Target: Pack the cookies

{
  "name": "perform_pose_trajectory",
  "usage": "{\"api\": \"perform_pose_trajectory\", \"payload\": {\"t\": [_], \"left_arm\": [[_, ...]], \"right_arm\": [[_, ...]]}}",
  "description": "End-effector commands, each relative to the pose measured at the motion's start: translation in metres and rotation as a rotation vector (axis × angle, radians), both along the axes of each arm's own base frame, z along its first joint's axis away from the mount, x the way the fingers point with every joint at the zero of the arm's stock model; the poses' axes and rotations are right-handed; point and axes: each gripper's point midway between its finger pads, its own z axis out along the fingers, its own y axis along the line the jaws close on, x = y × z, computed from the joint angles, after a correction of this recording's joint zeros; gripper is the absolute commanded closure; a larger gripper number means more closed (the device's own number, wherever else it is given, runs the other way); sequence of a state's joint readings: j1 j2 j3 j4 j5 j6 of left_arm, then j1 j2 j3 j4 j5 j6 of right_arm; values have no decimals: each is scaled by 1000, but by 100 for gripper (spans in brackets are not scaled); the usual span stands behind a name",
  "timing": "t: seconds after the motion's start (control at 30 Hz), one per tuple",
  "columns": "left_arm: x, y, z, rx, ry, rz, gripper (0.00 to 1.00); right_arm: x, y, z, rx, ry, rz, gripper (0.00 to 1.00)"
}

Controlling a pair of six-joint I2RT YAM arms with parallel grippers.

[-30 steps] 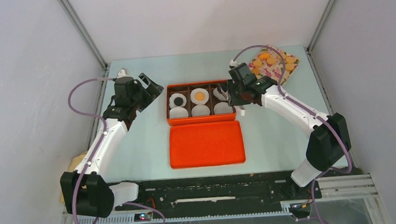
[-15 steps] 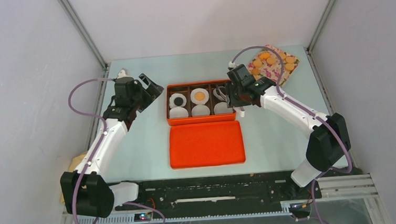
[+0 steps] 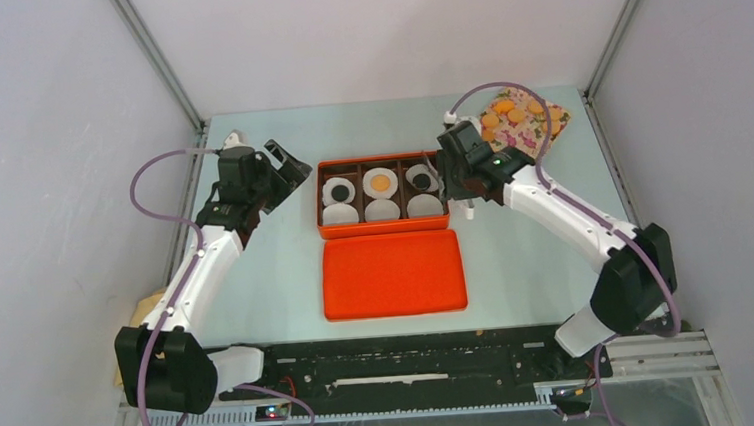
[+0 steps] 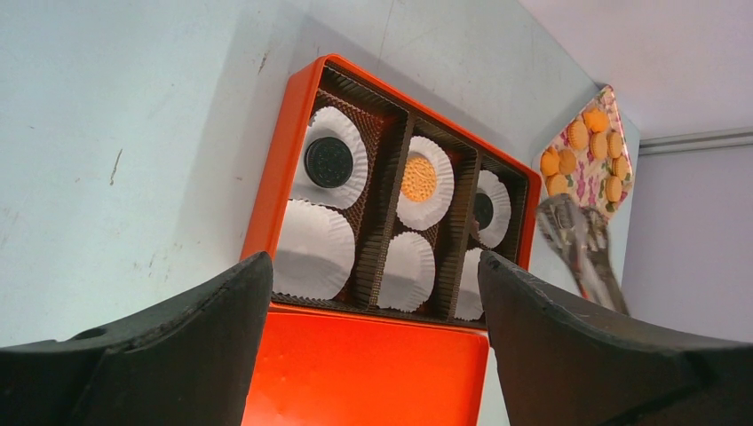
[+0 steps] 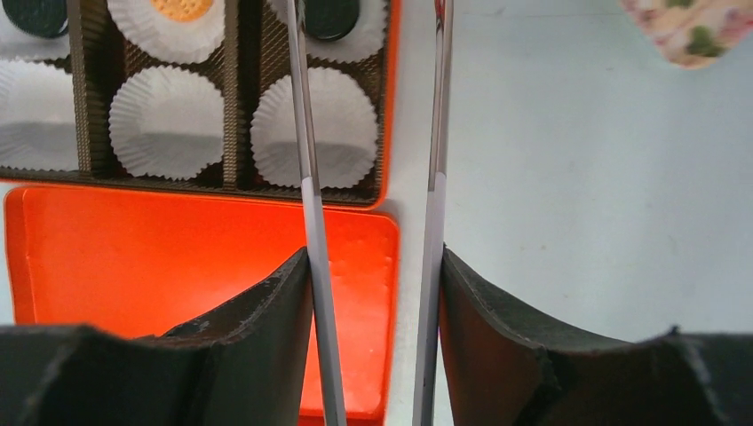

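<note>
Occupying the far row of the orange box, three cookies are resting in white liners: a dark cookie, an orange cookie and a second dark cookie, this last lying just left of the right pincer. Loose orange cookies are waiting on a floral plate, beyond that pincer and to its right.

Progress, as judged: about half. The three near-row liners are standing empty, so three placements are pending. The lid is lying flat, nearer than the box and to the pincer's near left.

The right pincer is pinching metal tongs. Their blades are standing apart, nothing showing between them, and the tips are out of the wrist view. The left pincer is hovering spread and empty, with the box near on its right.

Edges: in the wrist view the blades are straddling the box's right wall, probably a snag point. Bare worktop is lying open to the right pincer's right, giving room towards the plate.
</note>
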State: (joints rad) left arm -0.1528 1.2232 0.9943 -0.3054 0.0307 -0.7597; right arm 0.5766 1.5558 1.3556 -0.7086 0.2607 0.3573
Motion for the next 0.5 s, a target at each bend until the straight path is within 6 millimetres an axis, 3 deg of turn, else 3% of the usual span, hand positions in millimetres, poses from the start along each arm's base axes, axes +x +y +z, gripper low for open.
{"api": "perform_pose_trajectory", "payload": {"t": [0.0,0.17,0.47], "left_arm": [[-3,-4,5,-3,-32,-24,10],[0,-9,2,-15,-29,-40,10],[-3,-11,3,-14,-31,-47,10]], "right_arm": [[4,-46,68,-12,-191,-154,43],[1,-93,64,-35,-182,-278,44],[8,-129,7,-46,-41,-364,44]]}}
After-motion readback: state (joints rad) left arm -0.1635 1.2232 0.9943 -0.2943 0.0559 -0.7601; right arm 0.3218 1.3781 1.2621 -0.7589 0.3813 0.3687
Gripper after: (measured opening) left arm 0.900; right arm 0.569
